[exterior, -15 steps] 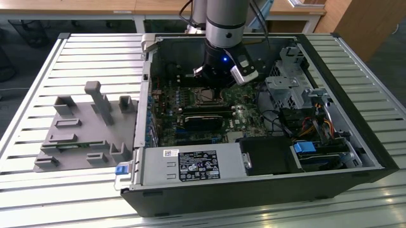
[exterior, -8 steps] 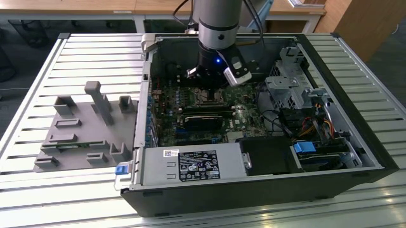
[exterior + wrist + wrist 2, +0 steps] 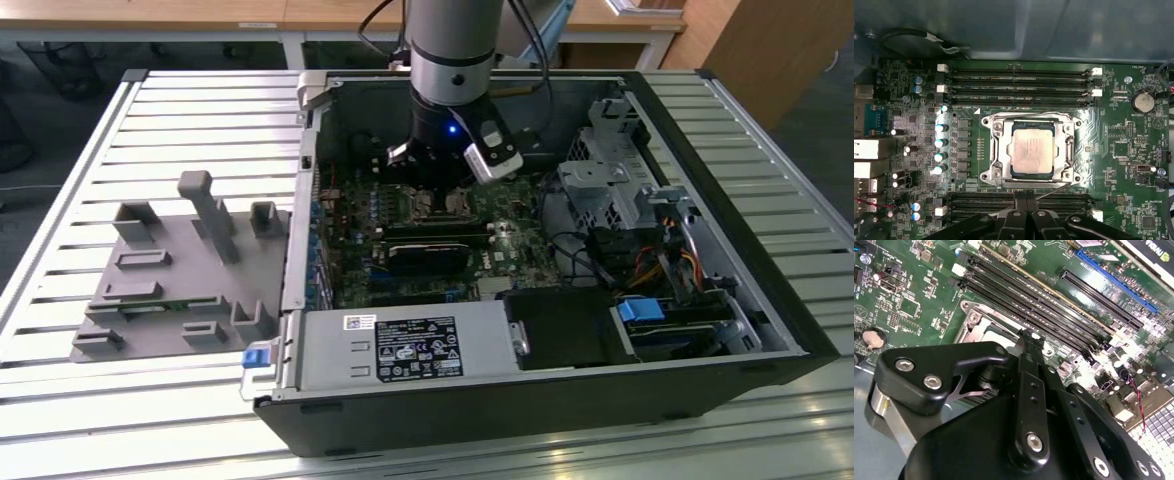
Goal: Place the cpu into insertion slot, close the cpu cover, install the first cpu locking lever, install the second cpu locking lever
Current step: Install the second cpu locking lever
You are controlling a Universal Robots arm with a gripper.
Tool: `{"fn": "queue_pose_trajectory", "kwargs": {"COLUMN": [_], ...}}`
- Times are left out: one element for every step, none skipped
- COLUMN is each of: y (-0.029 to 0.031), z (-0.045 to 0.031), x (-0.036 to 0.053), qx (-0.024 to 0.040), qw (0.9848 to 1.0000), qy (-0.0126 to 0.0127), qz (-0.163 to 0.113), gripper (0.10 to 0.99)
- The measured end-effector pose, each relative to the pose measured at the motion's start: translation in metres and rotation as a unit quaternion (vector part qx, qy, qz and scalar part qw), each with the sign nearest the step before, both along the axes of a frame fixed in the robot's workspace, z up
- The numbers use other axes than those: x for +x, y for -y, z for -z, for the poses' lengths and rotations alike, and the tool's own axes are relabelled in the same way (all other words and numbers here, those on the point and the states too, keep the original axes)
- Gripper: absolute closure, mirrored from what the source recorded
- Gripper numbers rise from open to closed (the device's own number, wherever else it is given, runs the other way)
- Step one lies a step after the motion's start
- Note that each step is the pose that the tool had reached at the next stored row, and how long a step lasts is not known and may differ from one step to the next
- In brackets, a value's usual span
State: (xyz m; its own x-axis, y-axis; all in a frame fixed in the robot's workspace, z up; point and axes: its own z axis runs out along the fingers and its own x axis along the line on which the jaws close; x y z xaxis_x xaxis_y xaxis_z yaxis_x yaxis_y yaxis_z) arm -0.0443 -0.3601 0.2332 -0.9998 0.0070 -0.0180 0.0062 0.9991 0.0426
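First wrist view: cpu [image 3: 1032,153] seated under cpu cover [image 3: 996,150]; pincer [image 3: 1026,201] closed (empty) beside it.

A pale surface [image 3: 120,410] of ribbed metal slats gleams under bright light near its front edge, while behind it wooden desks [image 3: 200,12] on white legs stand along the back and a tall wooden panel [image 3: 767,45] rises at the exterior view's right.
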Motion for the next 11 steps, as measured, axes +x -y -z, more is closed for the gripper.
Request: {"fn": "queue_pose_trajectory", "kwargs": {"y": [0.0004,0.0009,0.0018,0.0026,0.0036,0.0047,0.0057,0.007,0.0082,0.0093,0.0104], "z": [0.0,0.0,0.0,0.0001,0.0001,0.0,0.0001,0.0001,0.0001,0.0001,0.0001], "x": [0.0,0.0,0.0,-0.0001,-0.0003,-0.0004,-0.0005,-0.0006,-0.0006,-0.0008,-0.001], "qx": [0.0002,0.0004,0.0008,0.0017,0.0038,0.0063,0.0083,0.0096,0.0103,0.0109,0.0115], "qw": [1.0,1.0,1.0,1.0,1.0,1.0,1.0,1.0,0.9999,0.9999,0.9999], "qy": [0.0,0.0,0.0,0.0,0.0,0.0,0.0,0.0,0.0,0.0,0.0], "qz": [0.0,0.0,0.0,0.0,0.0,0.0,0.0,0.001,0.001,0.001,0.001], "gripper": [0.98,0.98,0.98,0.98,0.98,0.98,0.98,0.98,0.98,0.98,0.98]}}
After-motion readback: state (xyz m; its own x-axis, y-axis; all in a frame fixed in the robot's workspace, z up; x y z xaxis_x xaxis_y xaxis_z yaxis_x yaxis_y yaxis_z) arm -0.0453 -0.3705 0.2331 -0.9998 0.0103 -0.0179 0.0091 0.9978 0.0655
